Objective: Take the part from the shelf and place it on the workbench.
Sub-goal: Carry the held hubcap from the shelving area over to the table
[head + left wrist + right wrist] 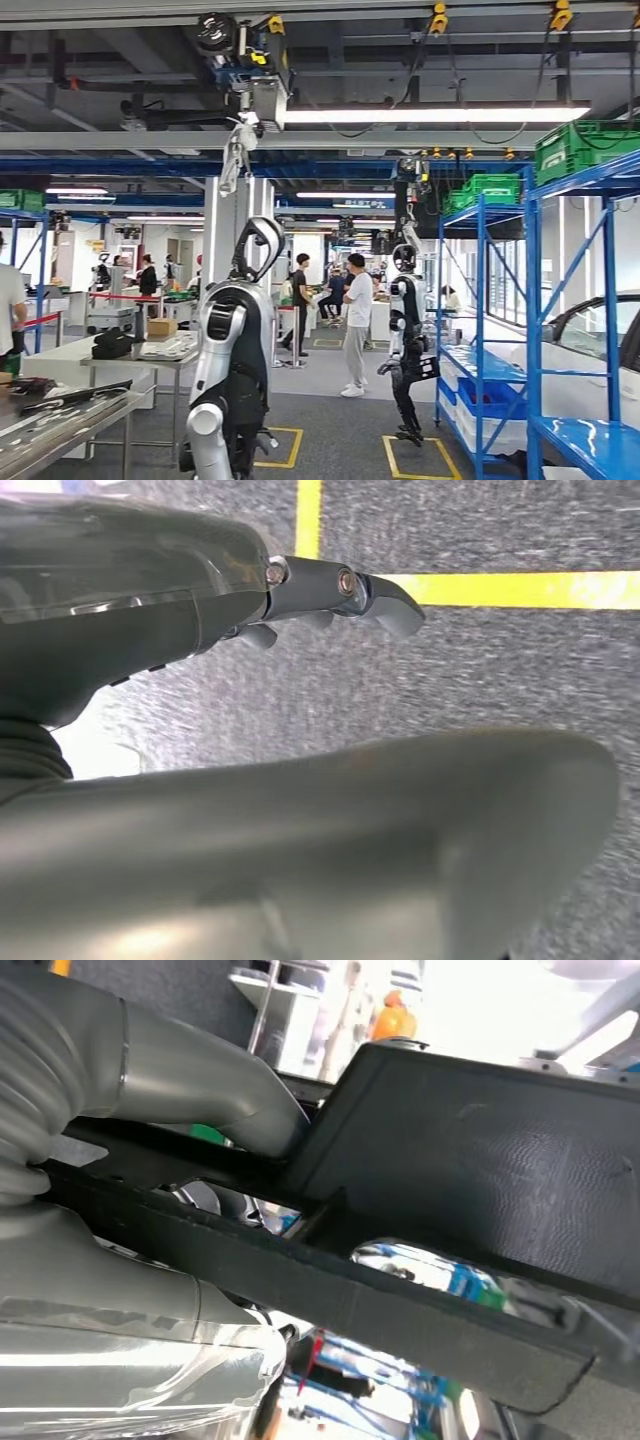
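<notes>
In the right wrist view my right hand point(98, 1290) grips a flat black part point(468, 1130) with a long cut-out; the thumb point(204, 1090) lies over one face and the grey fingers lie under the other. The part reaches well beyond the hand, with blue shelving showing through its opening. My left hand point(151, 600) hangs over grey carpet, its fingers point(340, 585) stretched out and apart from the thick thumb point(377, 830), with nothing in it. A metal workbench point(45, 425) carrying dark parts stands at the lower left of the head view.
Blue shelves point(532, 300) with green crates point(581, 145) and blue bins point(490, 395) line the right. Another silver robot point(230, 380) stands close ahead, and a second robot point(407, 340) faces the shelves. Several people stand farther back. Yellow floor lines point(513, 588) mark the carpet.
</notes>
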Controlling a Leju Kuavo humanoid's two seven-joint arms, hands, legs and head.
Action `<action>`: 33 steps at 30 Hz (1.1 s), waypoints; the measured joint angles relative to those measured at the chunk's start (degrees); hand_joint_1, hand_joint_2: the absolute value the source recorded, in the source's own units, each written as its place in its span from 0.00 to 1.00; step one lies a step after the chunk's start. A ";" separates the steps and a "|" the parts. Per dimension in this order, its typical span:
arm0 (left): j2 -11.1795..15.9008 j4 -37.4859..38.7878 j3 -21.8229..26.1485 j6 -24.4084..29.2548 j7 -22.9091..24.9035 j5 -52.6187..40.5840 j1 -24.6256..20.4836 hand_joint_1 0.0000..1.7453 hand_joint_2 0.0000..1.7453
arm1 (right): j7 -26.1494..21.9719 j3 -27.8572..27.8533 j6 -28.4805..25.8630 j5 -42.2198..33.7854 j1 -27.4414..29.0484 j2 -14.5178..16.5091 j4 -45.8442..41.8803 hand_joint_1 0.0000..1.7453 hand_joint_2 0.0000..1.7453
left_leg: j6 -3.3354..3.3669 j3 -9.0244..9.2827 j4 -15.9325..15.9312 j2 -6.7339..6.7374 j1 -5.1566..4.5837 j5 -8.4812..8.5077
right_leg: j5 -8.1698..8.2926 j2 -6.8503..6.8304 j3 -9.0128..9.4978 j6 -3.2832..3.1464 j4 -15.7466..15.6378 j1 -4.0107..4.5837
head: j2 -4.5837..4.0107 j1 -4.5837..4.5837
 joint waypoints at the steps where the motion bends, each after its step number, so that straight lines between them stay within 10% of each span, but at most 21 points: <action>1: -0.01 0.00 -0.01 -0.10 -0.28 -0.14 0.02 0.00 0.00 | 0.02 -0.07 -0.20 0.19 0.02 -0.20 -0.19 1.00 1.00 | 0.59 -0.10 0.05 -0.64 -0.06 0.00 | -0.09 -0.57 0.19 0.18 -0.05 -0.11 | 0.00 -0.02; 4: -0.01 -0.01 -0.02 -0.30 -0.95 -0.27 0.18 0.00 0.00 | 0.21 -0.28 -0.99 0.67 0.02 -0.41 -0.70 1.00 1.00 | 1.73 -0.18 -0.10 -2.35 -0.19 0.22 | -2.78 1.80 -0.59 0.67 2.85 -0.67 | 0.00 -0.01; 8: -0.01 -0.01 -0.02 -0.44 -1.54 -0.19 -0.31 0.00 0.00 | 0.44 -0.80 -1.67 0.95 0.57 -1.17 -1.08 1.00 1.00 | 2.61 -0.36 -0.12 -5.30 -0.80 0.49 | -8.59 5.91 -6.90 0.14 16.40 -0.51 | 0.00 -0.02; 11: -0.01 -0.01 -0.02 -0.48 -1.08 -0.21 -0.22 0.00 0.00 | 0.01 -0.99 -1.68 1.13 0.99 -1.62 -1.09 1.00 1.00 | 2.80 -0.11 -0.11 -7.91 -1.37 0.57 | -3.42 7.40 -5.29 -1.35 11.07 0.17 | 0.00 -0.02; 13: -0.25 0.01 -0.02 -0.39 -0.52 -0.28 -0.31 0.00 0.00 | -0.26 -0.97 -1.48 1.40 0.96 -1.68 -1.15 1.00 1.00 | 2.74 -0.16 -0.09 -9.41 -1.30 0.69 | 0.38 10.76 -2.72 -2.59 4.21 0.47 | 0.01 0.01; 15: -0.45 0.01 -0.02 -0.35 -0.16 -0.36 -0.40 0.00 0.00 | -0.31 -0.91 -1.27 1.72 0.91 -1.69 -1.22 1.00 1.00 | 2.34 -0.68 -0.13 -10.81 -0.84 1.03 | 1.33 12.32 -1.97 -3.05 1.67 0.71 | 0.04 0.02; 17: -0.44 -0.01 -0.02 -0.37 -0.03 -0.39 -0.18 0.00 0.00 | -0.31 -0.87 -1.20 1.87 0.76 -1.60 -1.37 1.00 1.00 | 1.75 -1.06 -0.37 -11.57 -0.68 1.35 | 1.56 10.68 -1.47 -2.89 0.37 0.75 | 0.04 0.01; 21: -0.45 -0.01 -0.02 -0.43 0.03 -0.57 -0.39 0.00 0.00 | -0.15 -0.86 -1.15 1.69 0.55 -1.28 -1.65 1.00 1.00 | 0.66 -4.57 6.80 -5.80 -0.89 -3.27 | 2.05 7.07 -0.55 -2.71 -1.44 0.34 | 0.01 0.02; 24: -0.43 -0.01 -0.02 -0.54 0.01 -0.68 -0.62 0.00 0.00 | -0.07 -0.86 -0.90 1.56 0.55 -1.32 -1.57 1.00 1.00 | -0.41 -7.58 13.62 -4.52 -0.03 -5.42 | 1.87 4.26 -0.59 -2.46 -1.38 0.23 | 0.01 0.02; 28: -0.32 -0.01 -0.02 -0.58 -0.55 -0.77 -0.66 0.00 0.00 | 0.04 -0.85 -0.52 1.17 0.04 -1.30 -1.57 1.00 1.00 | -1.24 -1.00 2.06 -1.29 0.53 -0.13 | 0.98 1.51 -0.46 -1.05 -0.55 0.10 | 0.00 0.03; 33: -0.19 -0.01 -0.02 -0.67 -1.09 -0.86 -0.60 0.00 0.00 | 0.56 -0.81 -0.35 0.96 -0.47 -1.22 -1.64 1.00 1.00 | 1.14 -0.07 -0.29 -2.31 -0.09 0.37 | -0.07 0.41 0.00 0.53 0.04 -0.20 | 0.01 0.03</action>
